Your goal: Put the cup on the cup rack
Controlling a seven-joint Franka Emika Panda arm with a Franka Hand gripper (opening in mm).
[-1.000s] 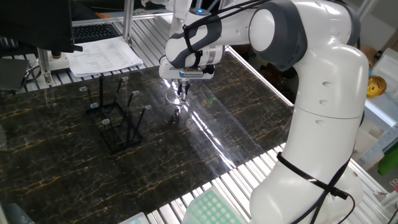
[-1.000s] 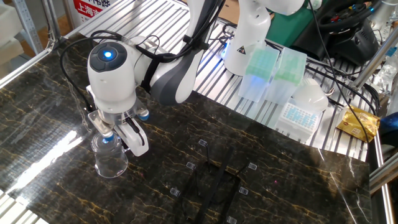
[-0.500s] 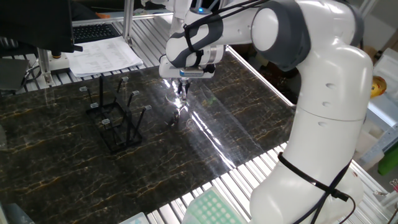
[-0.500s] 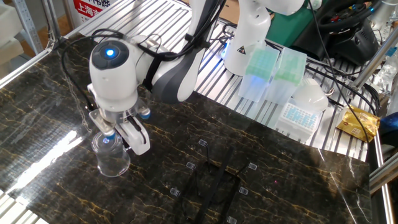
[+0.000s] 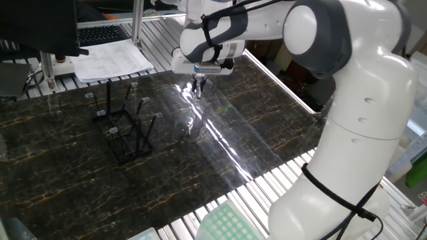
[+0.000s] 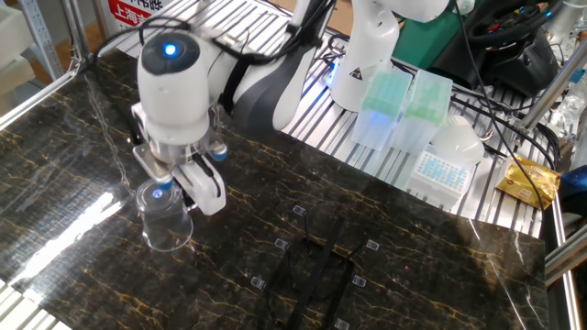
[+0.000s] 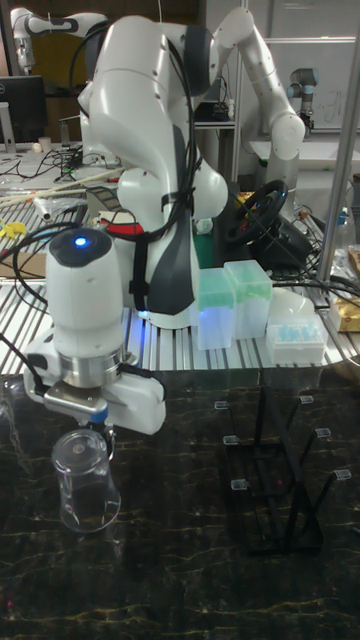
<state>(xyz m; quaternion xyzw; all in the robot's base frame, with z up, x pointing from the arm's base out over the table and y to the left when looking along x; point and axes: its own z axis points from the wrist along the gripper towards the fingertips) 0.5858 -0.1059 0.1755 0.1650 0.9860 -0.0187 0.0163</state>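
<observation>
Here the cup [image 6: 166, 216] hangs clamped by its base in the tool [image 6: 180, 190].

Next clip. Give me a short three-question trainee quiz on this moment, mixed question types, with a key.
1. True or false: the cup hangs on a peg of the cup rack.
2. Multiple choice: where does the end effector grip the cup? A) at the rim, from above B) around the base C) by a rack peg
3. Short answer: in the tall fixed view, which side of the picture holds the cup rack, relative to the cup?

Key
1. False: the cup is held in the end effector, apart from the rack.
2. B
3. The right side; the cup is on the left.
</observation>
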